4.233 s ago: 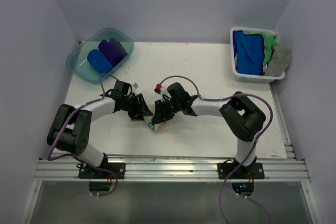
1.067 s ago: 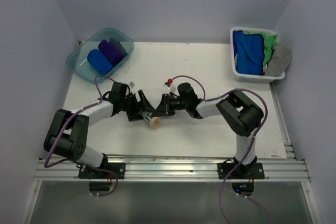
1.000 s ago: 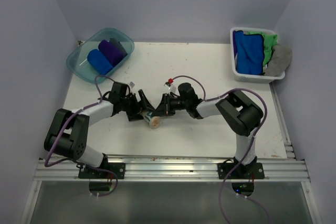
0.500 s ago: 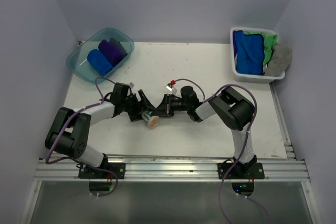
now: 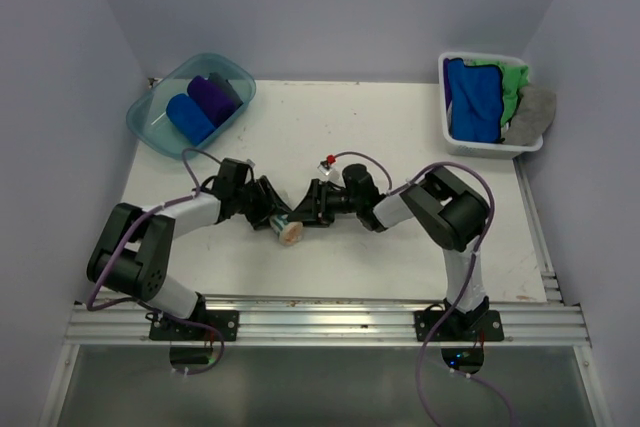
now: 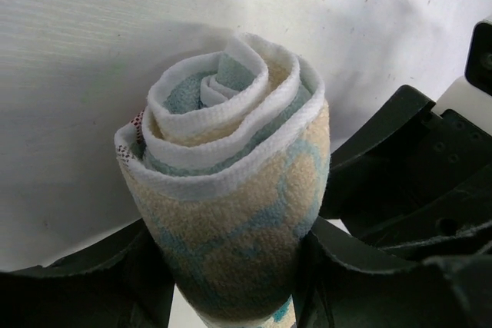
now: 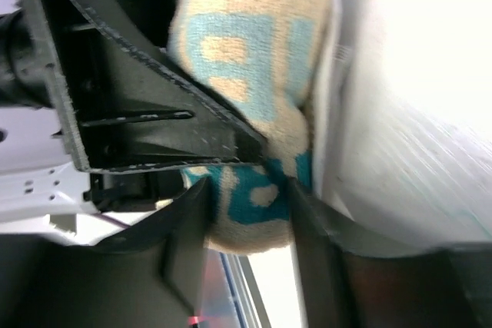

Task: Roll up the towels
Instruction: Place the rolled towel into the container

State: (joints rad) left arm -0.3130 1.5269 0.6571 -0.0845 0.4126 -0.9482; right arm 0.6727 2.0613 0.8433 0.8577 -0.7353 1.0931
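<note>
Left wrist view: the cream rolled towel with teal lettering sits between the fingers of the left gripper, which press on both its sides. From above, it lies toward the front edge of the bench, slightly left of centre. The right gripper straddles the towel's other end; whether it grips cannot be told.

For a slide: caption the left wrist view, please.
Rolled cream towel, teal lettering, spiral end toward camera, between the fingers of the left gripper.
</note>
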